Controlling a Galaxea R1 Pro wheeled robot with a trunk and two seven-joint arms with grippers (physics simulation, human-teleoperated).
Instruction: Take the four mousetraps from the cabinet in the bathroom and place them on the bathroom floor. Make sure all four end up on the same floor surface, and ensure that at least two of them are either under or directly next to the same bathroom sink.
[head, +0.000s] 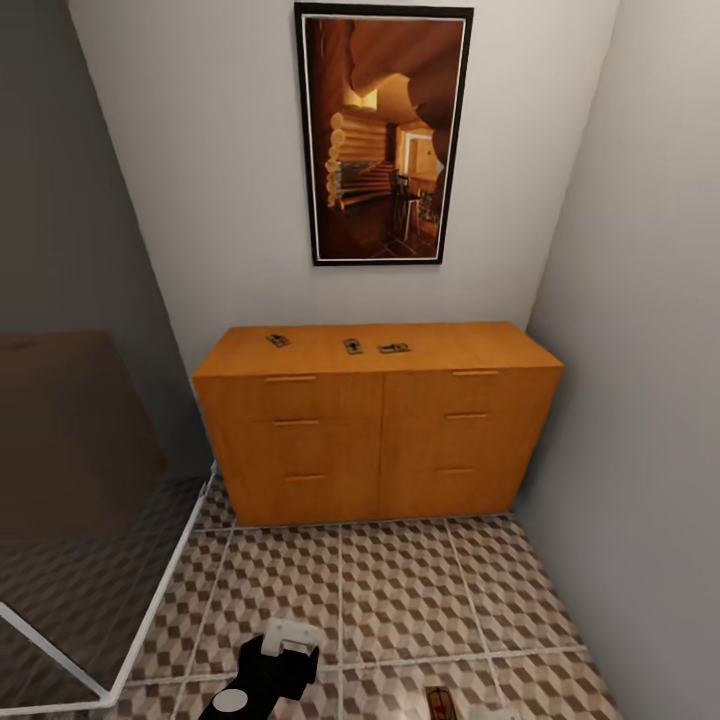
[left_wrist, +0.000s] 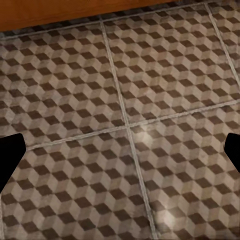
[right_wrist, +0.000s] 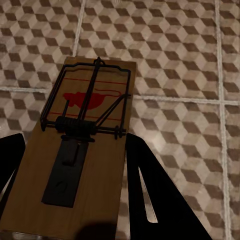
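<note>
Three mousetraps (head: 352, 346) are sitting in a row on the far part of the cabinet (head: 378, 425) top, against the far wall under a framed picture (head: 383, 133). A fourth trap (right_wrist: 85, 150) is lying between the right gripper (right_wrist: 75, 165) fingers (right_wrist: 155, 195), which are flanking its long edges; firm pinch or not, cannot tell. The left gripper (left_wrist: 120, 155) is hovering over the tiled floor (left_wrist: 125, 125), fingers spread wide, holding nothing.

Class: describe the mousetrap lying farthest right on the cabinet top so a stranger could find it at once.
Find the orange-brown cabinet under the framed picture. Three mousetraps lie in a row on its flat top. Yours is the right-hand mousetrap, beside the middle mousetrap, lying crosswise while the other two point more toward the wall.
</note>
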